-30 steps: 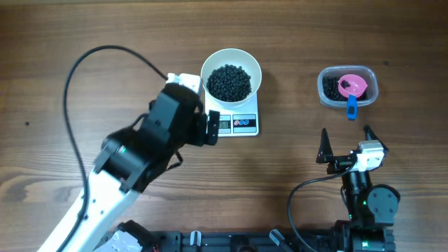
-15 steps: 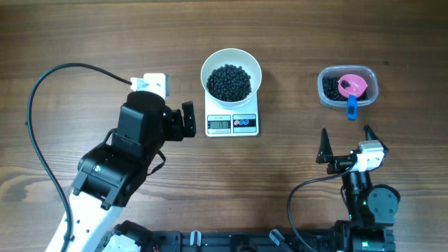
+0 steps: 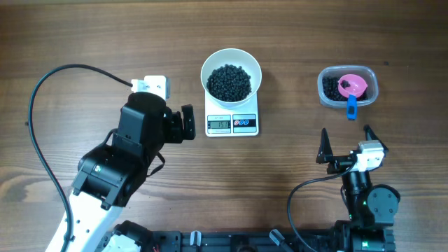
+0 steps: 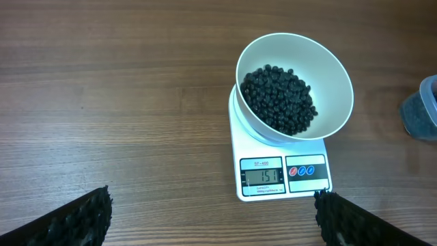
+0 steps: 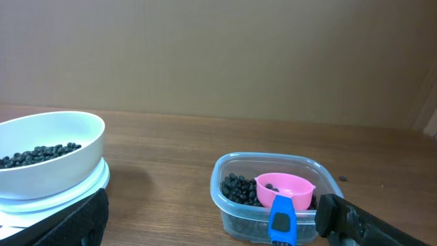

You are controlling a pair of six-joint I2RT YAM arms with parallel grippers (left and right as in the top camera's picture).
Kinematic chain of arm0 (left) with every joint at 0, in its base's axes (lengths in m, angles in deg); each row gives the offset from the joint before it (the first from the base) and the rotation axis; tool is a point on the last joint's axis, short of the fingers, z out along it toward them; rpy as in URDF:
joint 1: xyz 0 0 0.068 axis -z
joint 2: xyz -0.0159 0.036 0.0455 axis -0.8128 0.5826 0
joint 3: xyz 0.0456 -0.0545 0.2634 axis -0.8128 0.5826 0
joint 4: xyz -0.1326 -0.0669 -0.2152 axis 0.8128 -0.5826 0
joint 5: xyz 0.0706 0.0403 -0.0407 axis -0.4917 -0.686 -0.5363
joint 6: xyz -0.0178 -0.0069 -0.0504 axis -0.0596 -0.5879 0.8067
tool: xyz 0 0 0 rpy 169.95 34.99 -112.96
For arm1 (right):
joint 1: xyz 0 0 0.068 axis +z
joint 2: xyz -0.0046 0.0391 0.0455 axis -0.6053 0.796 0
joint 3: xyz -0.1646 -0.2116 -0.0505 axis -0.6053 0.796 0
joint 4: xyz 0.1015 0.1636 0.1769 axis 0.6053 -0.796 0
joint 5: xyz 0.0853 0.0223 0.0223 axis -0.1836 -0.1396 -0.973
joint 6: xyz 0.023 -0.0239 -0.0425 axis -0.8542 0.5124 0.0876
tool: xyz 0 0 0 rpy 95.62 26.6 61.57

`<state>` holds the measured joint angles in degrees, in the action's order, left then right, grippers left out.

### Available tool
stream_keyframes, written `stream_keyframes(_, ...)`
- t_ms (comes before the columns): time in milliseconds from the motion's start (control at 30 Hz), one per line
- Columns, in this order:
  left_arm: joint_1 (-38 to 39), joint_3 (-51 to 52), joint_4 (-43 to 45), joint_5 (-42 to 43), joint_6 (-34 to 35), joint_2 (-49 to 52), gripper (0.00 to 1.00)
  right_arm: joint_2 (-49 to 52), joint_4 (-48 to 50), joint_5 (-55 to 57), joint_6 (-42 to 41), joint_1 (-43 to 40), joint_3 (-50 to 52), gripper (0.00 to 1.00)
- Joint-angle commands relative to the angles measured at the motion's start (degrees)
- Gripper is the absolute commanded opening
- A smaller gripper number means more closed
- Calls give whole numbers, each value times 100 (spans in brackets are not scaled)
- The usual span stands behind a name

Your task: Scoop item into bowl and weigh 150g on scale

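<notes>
Left gripper (image 3: 185, 124), centre-left, clear of the scale (image 3: 241, 124), is standing fully apart, gripping nothing; right gripper (image 3: 346, 143), lower right, is likewise gaping empty.

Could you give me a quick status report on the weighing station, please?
Left end effector and right end effector open, empty. Bowl of beads on scale, display about 151. Scoop in tub; nothing obstructing.

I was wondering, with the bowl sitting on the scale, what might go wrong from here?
1. The left gripper, open, hovers close beside the scale. A nudge could shift the bowl, which overhangs the platform, and so alter the reading or spill the beads.
2. The scoop leans in the tub with its handle over the rim, so it might tip out.
</notes>
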<state>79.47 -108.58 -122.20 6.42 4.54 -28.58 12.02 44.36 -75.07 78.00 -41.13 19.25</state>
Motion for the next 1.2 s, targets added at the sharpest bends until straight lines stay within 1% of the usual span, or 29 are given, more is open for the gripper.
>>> stream_keyframes(0, -31, 31, -2, -33, 48, -55, 100, -79, 7, 120, -101, 33, 17, 100)
stream_keyframes(633, -31, 31, -2, -31, 50, -57, 100, -79, 7, 120, -101, 33, 17, 100)
stream_keyframes(733, -15, 35, -247, -28, 50, -57, 100, -79, 7, 120, -101, 33, 17, 100)
stream_keyframes(833, 2, 39, -264, -46, 48, -96, 100, -79, 7, 120, -98, 33, 17, 100)
stream_keyframes(967, -96, 498, -275, -638, 52, -992, 100, -79, 7, 120, -103, 33, 17, 100)
stream_keyframes(1033, -258, 914, -192, -614, 48, -1591, 100, -79, 7, 120, -103, 33, 17, 100)
stream_keyframes(1100, -431, 1392, -197, -328, -94, -2164, 100, -79, 7, 120, -103, 33, 17, 100)
stream_keyframes(1167, -560, 1792, -122, 184, -522, -2522, 100, -79, 7, 120, -101, 33, 17, 100)
